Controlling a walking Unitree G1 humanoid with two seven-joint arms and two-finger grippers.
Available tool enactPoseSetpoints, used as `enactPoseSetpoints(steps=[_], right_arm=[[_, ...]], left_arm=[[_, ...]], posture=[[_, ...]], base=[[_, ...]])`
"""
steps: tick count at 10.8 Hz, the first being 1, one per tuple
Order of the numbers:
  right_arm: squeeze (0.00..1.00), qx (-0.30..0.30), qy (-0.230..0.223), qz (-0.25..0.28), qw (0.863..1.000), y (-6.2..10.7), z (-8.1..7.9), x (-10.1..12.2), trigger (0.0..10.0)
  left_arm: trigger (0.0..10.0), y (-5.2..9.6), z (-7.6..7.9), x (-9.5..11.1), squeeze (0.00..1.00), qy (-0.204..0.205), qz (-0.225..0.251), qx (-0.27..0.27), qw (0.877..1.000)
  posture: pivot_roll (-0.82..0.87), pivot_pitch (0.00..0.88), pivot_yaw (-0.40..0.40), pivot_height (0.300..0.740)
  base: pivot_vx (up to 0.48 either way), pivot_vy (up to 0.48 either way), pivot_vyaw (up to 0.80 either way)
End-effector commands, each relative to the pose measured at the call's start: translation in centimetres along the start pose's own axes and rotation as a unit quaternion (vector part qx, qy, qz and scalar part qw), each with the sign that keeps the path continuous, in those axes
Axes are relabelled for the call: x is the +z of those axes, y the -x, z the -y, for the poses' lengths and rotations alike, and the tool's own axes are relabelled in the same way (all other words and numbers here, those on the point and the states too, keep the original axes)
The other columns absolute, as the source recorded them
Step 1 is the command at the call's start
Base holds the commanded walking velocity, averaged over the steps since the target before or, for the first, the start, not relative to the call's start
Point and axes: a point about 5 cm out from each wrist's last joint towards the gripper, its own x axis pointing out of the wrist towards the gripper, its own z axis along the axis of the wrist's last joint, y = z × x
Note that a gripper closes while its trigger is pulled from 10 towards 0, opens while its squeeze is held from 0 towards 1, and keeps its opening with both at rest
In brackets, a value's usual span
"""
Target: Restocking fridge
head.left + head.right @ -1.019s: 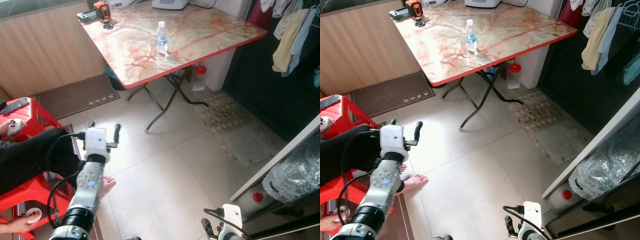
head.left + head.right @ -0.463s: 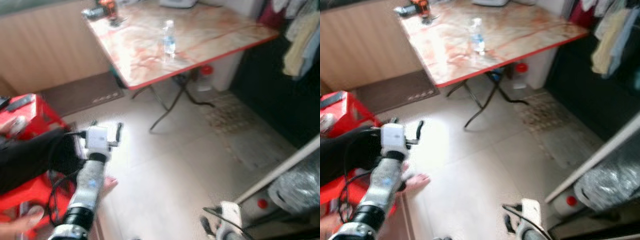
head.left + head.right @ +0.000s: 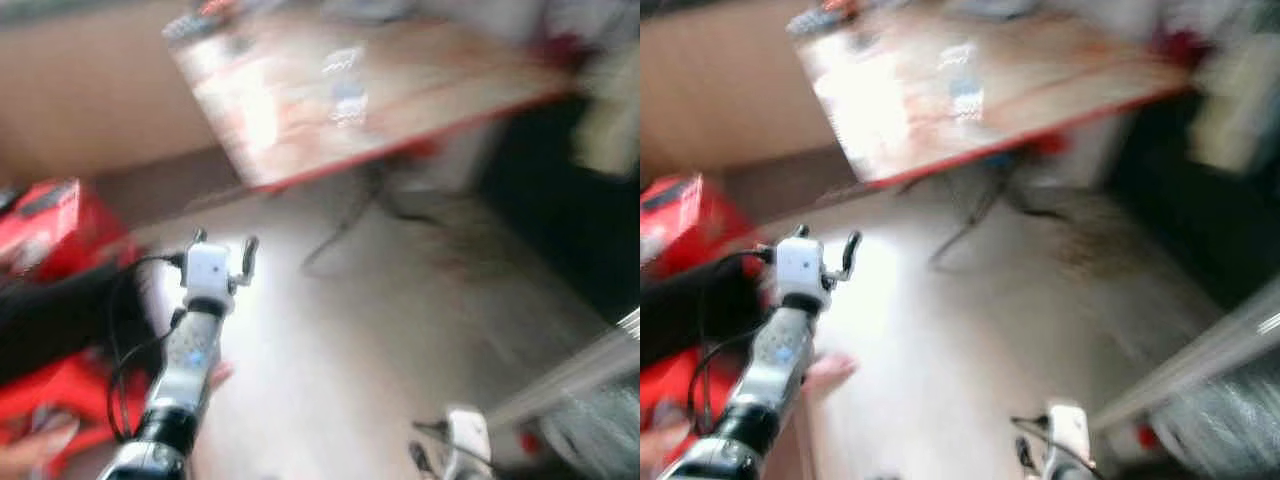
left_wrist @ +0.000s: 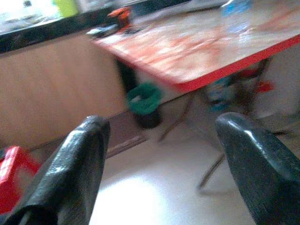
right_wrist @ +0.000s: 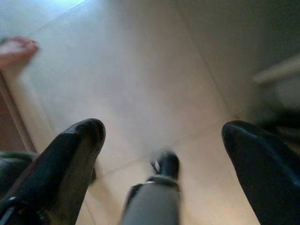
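Observation:
Everything is blurred by motion. A clear water bottle (image 3: 347,85) stands on a marble-patterned folding table (image 3: 290,130) with a red edge, far ahead. My left gripper (image 3: 224,243) is raised over the pale tiled floor, well short of the table, open and holding nothing. The left wrist view looks between its fingers (image 4: 77,164) at the table (image 4: 197,51) and the bottle (image 4: 236,7). My right gripper (image 3: 440,465) hangs low near the bottom edge, open and empty, its fingers (image 5: 70,154) pointing at the floor.
A person in black trousers (image 3: 60,320) sits on a red stool (image 3: 45,215) at the left, one bare foot (image 3: 215,375) on the floor beside my left arm. A white edge (image 3: 590,355) slants across the lower right. Clothes (image 3: 610,110) hang at the far right.
The whole picture has shifted and blurred heavily, so the camera is moving. Both grippers stay open and empty, and the bottle stays on the table.

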Motion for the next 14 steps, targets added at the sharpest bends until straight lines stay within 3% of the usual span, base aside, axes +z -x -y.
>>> enactPoseSetpoints(steps=[1, 8, 14], right_arm=[[0.00, -0.006, -0.006, -0.013, 1.000, 0.3, 0.5, -1.0, 10.0], [0.00, -0.001, 0.001, -0.017, 1.000, 0.4, 0.6, -1.2, 10.0], [0.00, 0.003, 0.004, -0.017, 1.000, 0.3, 0.6, -1.0, 10.0]], left_arm=[[10.0, -0.4, 0.5, 0.7, 0.00, 0.002, 0.012, -0.005, 1.000], [10.0, -0.8, 1.2, 1.6, 0.00, 0.004, 0.031, -0.019, 0.999], [10.0, -1.8, 1.4, 4.0, 0.00, 0.007, 0.073, -0.029, 0.997]], posture=[[-0.02, 0.131, 0.040, 0.740], [-0.02, 0.091, 0.033, 0.740], [-0.02, 0.110, 0.033, 0.740]], base=[[0.266, 0.000, 0.00], [0.270, 0.000, 0.00], [0.269, 0.000, -0.13]])
